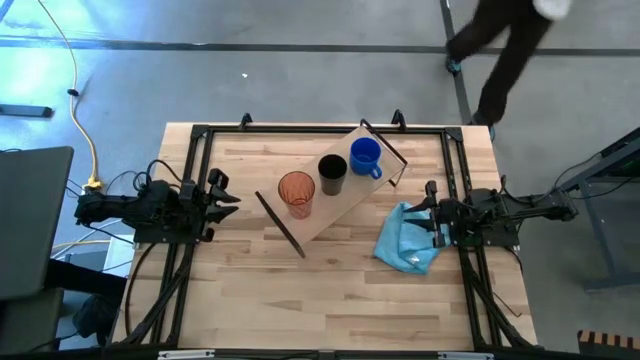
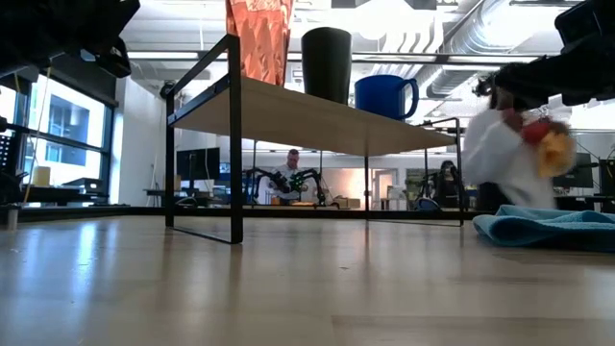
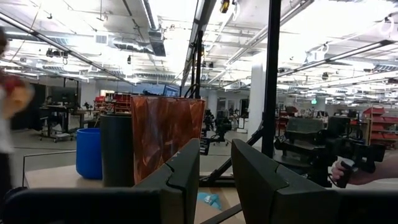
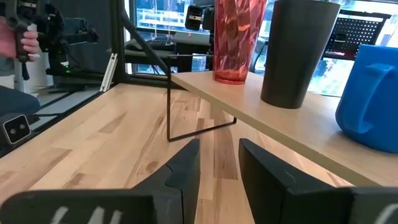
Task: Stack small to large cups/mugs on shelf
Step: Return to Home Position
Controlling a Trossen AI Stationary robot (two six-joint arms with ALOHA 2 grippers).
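Note:
The shelf (image 1: 325, 212), a light wooden board on thin black brackets, stands slantwise at the middle of the table. Three vessels stand upright on it in a row, each on its base. They are the orange-red tumbler (image 1: 296, 193) at the near-left end, the black cup (image 1: 332, 174) in the middle, and the blue mug (image 1: 365, 157) at the far-right end with its handle toward the right. My left gripper (image 1: 232, 197) is open and empty left of the shelf, pointing at the tumbler (image 3: 166, 140). My right gripper (image 1: 428, 205) is open and empty right of the shelf, well above the table (image 4: 219, 146).
A light blue cloth (image 1: 408, 240) lies crumpled on the table in front of my right gripper. Black rails (image 1: 190, 170) frame the tabletop. A person walks past beyond the far right corner (image 1: 500, 50). Bare wood lies toward the near edge (image 1: 330, 300).

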